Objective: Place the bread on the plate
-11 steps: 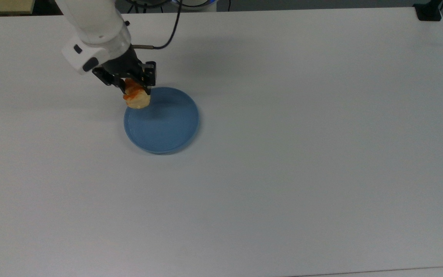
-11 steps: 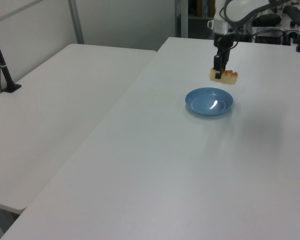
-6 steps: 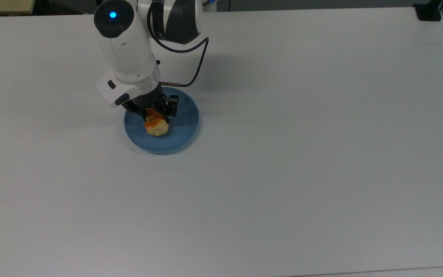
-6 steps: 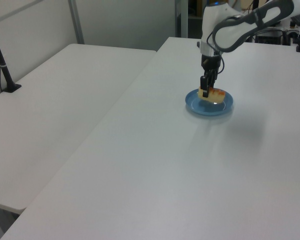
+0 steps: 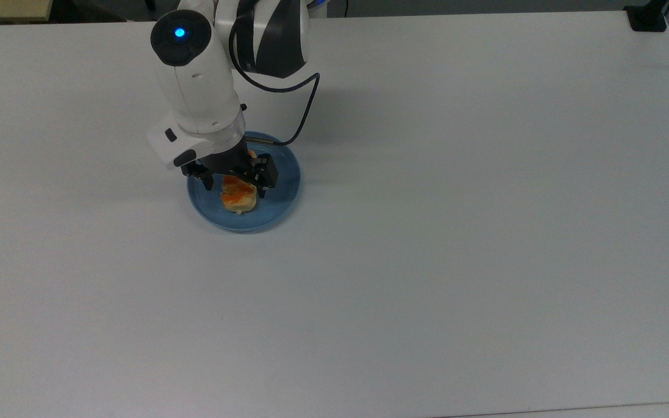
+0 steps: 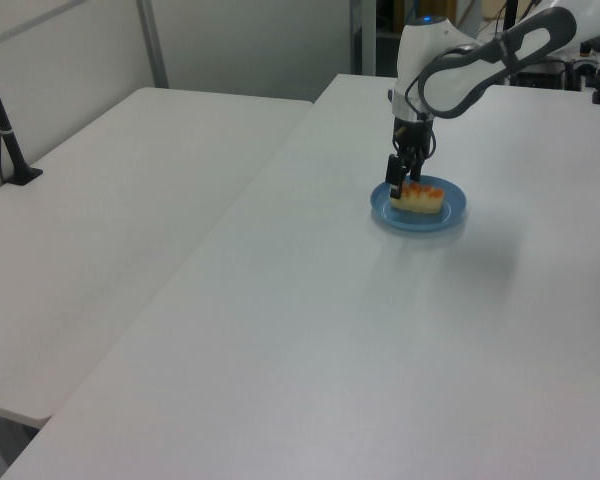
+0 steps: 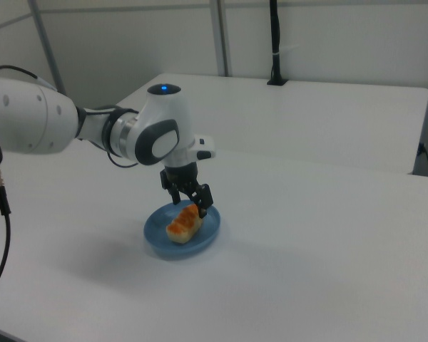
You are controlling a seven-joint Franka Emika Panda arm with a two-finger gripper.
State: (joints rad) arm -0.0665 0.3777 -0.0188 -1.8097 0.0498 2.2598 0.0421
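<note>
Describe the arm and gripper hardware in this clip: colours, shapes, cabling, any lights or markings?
The arm has rounded glossy white shells with dark grey joint bands. A black cap on the wrist joint carries a glowing blue light. A thin black cable loops to the wrist. The gripper is black, with two short fingers.

Blue plate (image 5: 279, 203) — yellow bread (image 5: 237, 199), orange-striped

Arm's (image 5: 198, 87) reaching down near the table's back edge, gripper (image 5: 233, 181) pointing straight down, fingers spread apart.
</note>
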